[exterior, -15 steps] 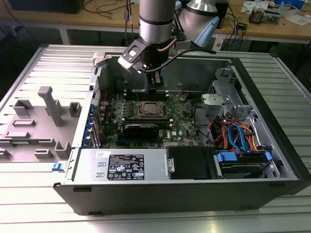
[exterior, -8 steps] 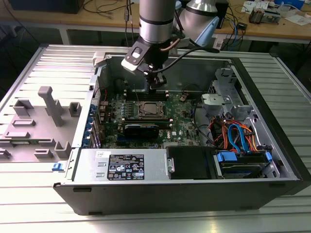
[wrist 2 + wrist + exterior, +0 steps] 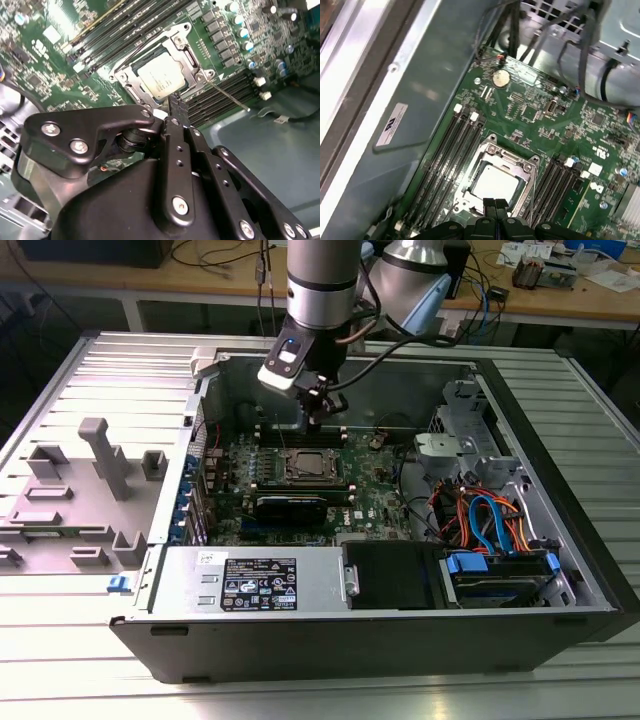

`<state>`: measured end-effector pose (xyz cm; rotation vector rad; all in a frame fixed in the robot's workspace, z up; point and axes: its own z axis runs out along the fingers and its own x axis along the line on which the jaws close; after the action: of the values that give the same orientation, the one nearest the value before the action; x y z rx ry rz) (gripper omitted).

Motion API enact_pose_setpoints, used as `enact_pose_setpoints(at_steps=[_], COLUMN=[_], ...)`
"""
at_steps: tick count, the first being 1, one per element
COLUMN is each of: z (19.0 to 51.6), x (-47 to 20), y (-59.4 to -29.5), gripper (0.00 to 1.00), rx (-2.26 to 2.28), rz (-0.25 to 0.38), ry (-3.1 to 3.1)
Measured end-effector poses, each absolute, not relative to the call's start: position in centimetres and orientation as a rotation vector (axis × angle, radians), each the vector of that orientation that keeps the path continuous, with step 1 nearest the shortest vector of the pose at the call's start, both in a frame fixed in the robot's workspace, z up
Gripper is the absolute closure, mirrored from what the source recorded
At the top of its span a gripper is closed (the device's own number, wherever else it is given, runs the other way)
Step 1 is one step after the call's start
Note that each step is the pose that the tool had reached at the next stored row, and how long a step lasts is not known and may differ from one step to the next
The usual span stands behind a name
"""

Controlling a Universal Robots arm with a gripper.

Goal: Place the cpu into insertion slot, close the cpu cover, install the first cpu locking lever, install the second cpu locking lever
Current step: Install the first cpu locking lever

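Note:
The cpu (image 3: 162,75) lies flat in the insertion slot (image 3: 331,470) on the green board, silvery top up; it also shows in the first wrist view (image 3: 495,185) and the exterior view (image 3: 308,466). The cpu cover (image 3: 510,159) is down around it, framing the chip (image 3: 184,47). A thin locking lever (image 3: 227,95) runs slanted along one side of the socket, its end out over the memory slots. My gripper (image 3: 318,420) hangs just above the socket's far edge, fingers (image 3: 491,204) pressed together with nothing between them.
Long black memory slots (image 3: 450,160) flank the socket on both sides. The open computer case (image 3: 520,630) has a drive bay with blue and orange cables (image 3: 490,520) at the exterior view's right. A grey fixture (image 3: 105,455) stands outside at the left.

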<state>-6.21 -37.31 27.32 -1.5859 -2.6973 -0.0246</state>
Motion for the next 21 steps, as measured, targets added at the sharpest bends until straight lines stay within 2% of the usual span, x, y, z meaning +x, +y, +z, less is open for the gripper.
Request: enact_pose_setpoints(at_steps=[16,21], z=[27.32,27.32], x=[-6.21,-6.21], y=[-37.32,-37.32], gripper=[0.89,0.89], rx=[-0.998,-0.950], rz=[-0.020,-0.020], ry=[-2.963,-2.978])
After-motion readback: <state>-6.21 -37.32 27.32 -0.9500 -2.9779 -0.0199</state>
